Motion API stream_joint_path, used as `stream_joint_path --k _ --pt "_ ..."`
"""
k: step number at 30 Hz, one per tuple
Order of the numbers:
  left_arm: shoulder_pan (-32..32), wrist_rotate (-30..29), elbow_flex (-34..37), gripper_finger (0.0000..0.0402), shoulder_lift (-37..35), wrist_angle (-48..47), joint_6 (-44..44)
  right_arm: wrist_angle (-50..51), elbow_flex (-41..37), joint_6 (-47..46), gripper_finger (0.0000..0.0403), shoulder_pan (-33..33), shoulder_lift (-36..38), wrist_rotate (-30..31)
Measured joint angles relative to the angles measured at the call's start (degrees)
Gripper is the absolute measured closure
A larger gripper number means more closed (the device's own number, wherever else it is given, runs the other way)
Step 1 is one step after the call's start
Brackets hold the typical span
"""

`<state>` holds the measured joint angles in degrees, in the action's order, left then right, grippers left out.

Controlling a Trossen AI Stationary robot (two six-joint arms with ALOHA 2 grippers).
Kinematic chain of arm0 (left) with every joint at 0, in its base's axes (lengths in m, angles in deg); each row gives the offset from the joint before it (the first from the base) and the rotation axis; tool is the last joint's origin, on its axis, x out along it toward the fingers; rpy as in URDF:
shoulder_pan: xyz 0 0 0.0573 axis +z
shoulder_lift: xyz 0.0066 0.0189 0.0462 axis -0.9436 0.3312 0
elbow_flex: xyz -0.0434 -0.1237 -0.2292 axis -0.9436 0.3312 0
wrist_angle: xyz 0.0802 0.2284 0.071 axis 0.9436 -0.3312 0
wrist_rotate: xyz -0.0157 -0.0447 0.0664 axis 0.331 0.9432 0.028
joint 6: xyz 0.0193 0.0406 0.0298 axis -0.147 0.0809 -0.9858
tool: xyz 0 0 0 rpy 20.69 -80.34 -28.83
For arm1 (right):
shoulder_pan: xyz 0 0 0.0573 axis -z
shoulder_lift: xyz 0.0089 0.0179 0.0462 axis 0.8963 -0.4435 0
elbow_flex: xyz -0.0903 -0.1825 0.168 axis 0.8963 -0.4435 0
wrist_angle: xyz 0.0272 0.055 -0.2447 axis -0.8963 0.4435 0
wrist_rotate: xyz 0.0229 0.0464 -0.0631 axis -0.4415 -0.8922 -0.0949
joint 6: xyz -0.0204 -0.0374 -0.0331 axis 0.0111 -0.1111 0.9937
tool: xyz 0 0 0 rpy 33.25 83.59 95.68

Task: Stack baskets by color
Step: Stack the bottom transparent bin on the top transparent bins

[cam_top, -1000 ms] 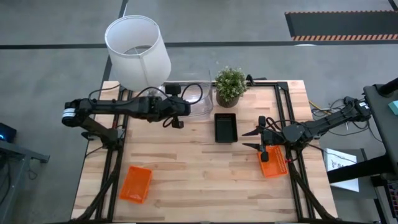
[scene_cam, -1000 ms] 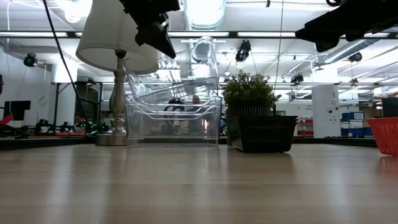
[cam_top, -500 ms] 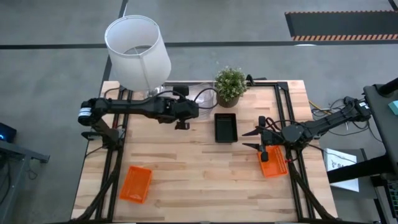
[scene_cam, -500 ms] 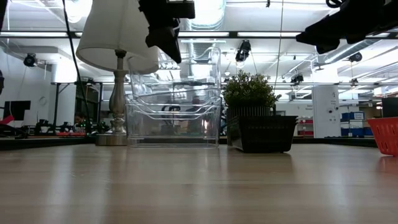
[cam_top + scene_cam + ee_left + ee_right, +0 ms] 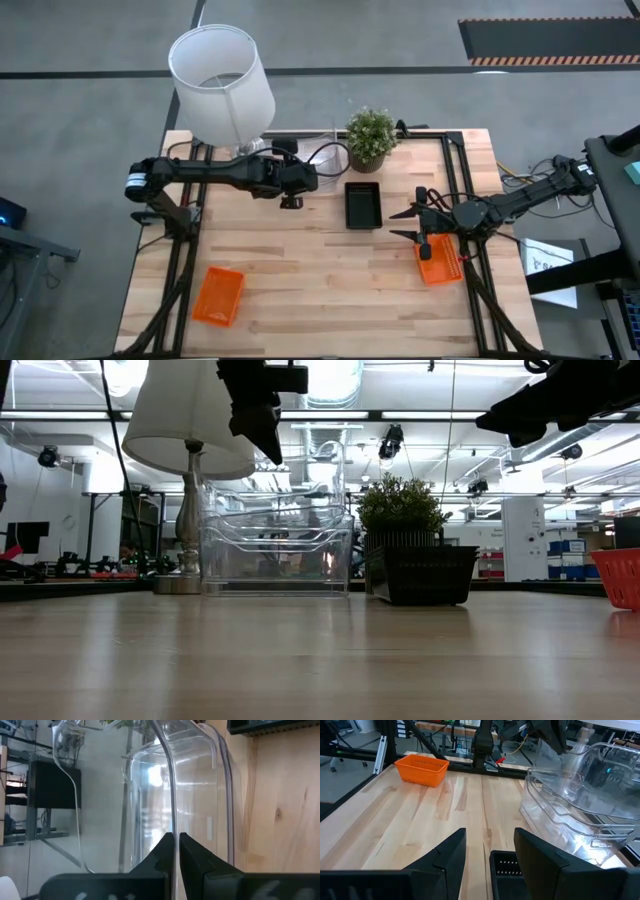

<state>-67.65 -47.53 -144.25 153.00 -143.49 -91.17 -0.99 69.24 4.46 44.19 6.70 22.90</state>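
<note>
A stack of clear baskets (image 5: 328, 158) stands at the table's far middle, beside the lamp and the plant. My left gripper (image 5: 176, 838) reaches over it from the table's left and is shut on the topmost clear basket (image 5: 592, 762), which sits tilted in the stack (image 5: 278, 550). A black basket (image 5: 362, 203) rests flat on the table just right of the stack. One orange basket (image 5: 218, 295) lies at the near left. Another orange basket (image 5: 440, 265) lies at the right, with my right gripper (image 5: 412, 226) open above its far end, holding nothing. My left gripper pinches the top clear basket's thin upper wall edge (image 5: 171, 817) between its two fingers, on the side toward the table's near edge. The fingers (image 5: 270, 445) slant down from above and from the left. The basket is tilted, its lower part inside the clear stack.
A white lampshade (image 5: 220, 82) on its lamp stands at the far left, close behind my left arm. A potted green plant (image 5: 370, 138) stands right of the clear stack. Bare wood lies across the table's middle and near side.
My left gripper has gone a little toward the table's right edge and tipped further down, staying shut. The clear basket it holds has swung from a steep lean above the stack toward level and sunk deeper into the clear stack.
</note>
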Motion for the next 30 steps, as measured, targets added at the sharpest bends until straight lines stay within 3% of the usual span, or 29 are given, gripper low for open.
stream_joint_path --k 30 --pt "0.4 0.2 3.5 0.0401 -0.1 4.1 1.1 -0.1 0.0 -0.1 0.0243 0.0 0.0 0.0"
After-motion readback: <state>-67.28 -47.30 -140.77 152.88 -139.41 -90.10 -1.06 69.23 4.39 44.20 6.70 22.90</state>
